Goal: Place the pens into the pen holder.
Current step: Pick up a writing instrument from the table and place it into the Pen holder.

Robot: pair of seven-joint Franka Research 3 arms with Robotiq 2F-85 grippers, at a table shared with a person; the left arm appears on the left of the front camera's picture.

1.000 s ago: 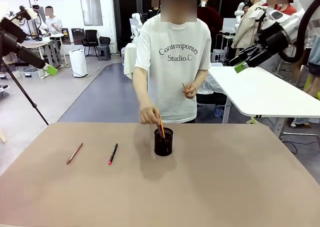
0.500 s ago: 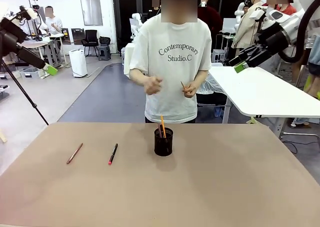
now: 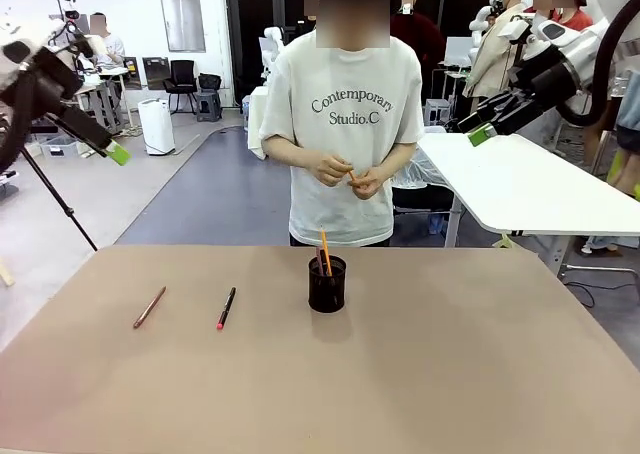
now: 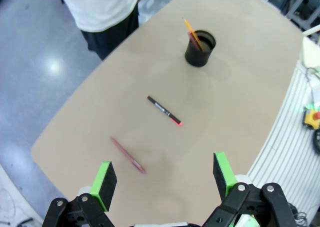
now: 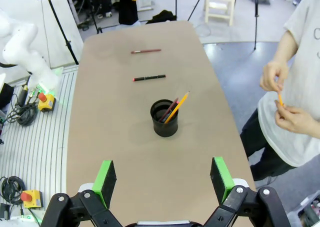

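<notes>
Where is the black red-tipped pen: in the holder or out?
Out: the black pen lies flat on the table, well left of the pen holder.

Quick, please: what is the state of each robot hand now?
Left hand: open, holding nothing.
Right hand: open, holding nothing.

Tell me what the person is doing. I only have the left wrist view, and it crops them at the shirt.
Observer: Both hands are together at chest height, holding a short orange stick.
Operator: Right arm?
Observer: The right arm is raised to the right of the person. Its jaws are open with nothing between them.
Operator: And my own arm from outside?
Observer: The left arm is raised high at the front view's left side, well above the table.
</notes>
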